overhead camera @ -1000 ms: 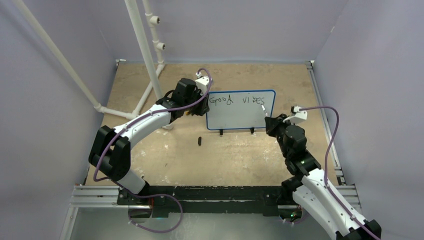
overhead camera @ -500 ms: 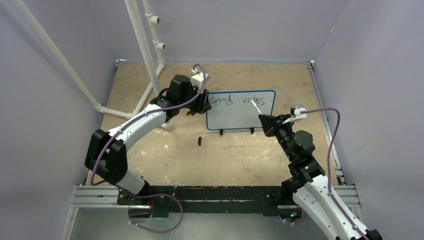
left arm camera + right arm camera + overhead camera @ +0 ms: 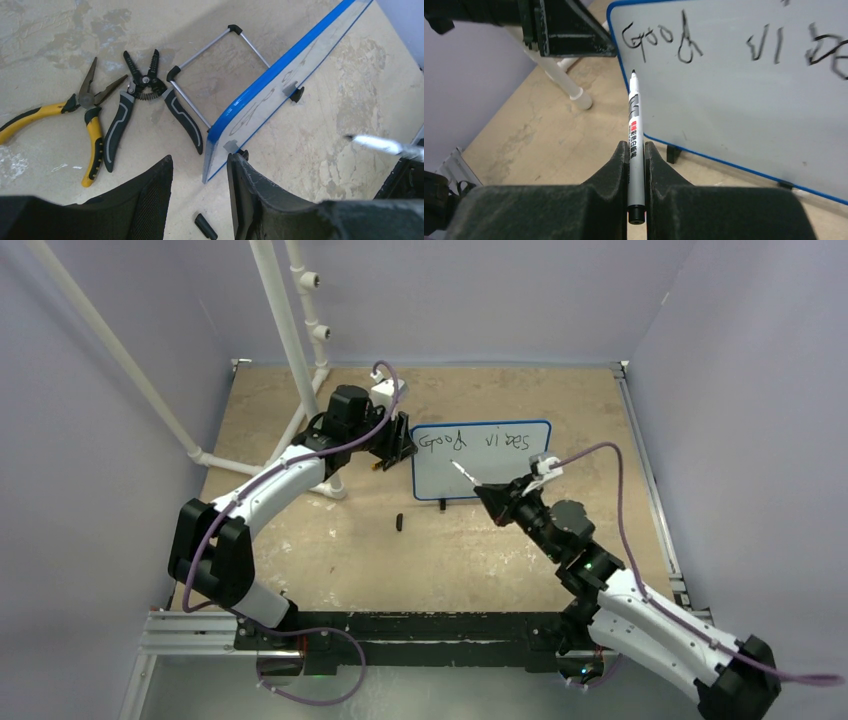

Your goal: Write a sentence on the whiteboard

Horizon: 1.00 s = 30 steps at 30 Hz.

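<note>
1. the whiteboard, white with a thin blue rim, stands propped near the middle of the table, tilted back on a wire stand.
2. the sentence so far reads "good vibes" along the top of the board. the lower half is blank.
3. the right gripper has its fingers clamped on a black marker. the uncapped tip points at the board's lower left, under "good". i cannot tell whether the tip is touching the surface.
4. the left gripper has its fingers spread and holds nothing. it sits just beside the board's left edge.
5. handling, as a judgement: the board looks light and stiff, with a slick face, and pen pressure could tip or slide it. the blue rim at the left edge seems the sensible place to steady it.
6. only the left wrist view shows what lies behind the board: yellow-handled pliers, wire strippers and the stand.
7. only the right wrist view shows the lettering and the pen tip clearly.
8. a small black cap lies in front of the board.
</note>
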Available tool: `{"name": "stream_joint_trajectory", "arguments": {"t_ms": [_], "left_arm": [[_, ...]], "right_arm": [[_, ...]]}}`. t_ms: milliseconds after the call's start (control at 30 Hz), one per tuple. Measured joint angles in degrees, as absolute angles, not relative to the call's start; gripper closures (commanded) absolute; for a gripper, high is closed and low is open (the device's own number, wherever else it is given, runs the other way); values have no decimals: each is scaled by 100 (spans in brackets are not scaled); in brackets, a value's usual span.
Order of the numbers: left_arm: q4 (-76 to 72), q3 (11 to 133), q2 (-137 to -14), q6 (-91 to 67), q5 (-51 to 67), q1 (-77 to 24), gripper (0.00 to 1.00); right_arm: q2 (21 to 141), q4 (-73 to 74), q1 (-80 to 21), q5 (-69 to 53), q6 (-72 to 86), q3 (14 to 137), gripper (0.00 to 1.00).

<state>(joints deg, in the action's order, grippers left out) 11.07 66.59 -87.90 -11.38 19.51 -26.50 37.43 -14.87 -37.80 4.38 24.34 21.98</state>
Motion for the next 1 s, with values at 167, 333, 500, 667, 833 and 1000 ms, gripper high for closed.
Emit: {"name": "stream_joint_trajectory", "arguments": {"t_ms": [167, 333, 500, 667, 833, 1000], "left_arm": [[958, 6567, -8820, -1197, 2244, -2652, 65], [906, 6565, -8949, -1280, 2432, -2652, 68], [858, 6565, -9017, -1299, 2504, -2652, 73], [829, 6565, -9054, -1304, 2515, -2652, 75], [825, 6565, -9091, -1304, 2512, -2652, 77], [823, 6565, -9091, -1302, 2512, -2652, 80]], "right_arm": [[4563, -1868, -4654, 1140, 2440, 2200, 100], [5400, -2285, -5113, 1667, 2447, 2213, 100], [5961, -2709, -5258, 1992, 2451, 2283, 100], [6316, -3122, -5284, 2165, 2447, 2405, 100], [6722, -3433, -5288, 2180, 2436, 2596, 100], [6943, -3548, -5288, 2182, 2432, 2674, 100]]}}
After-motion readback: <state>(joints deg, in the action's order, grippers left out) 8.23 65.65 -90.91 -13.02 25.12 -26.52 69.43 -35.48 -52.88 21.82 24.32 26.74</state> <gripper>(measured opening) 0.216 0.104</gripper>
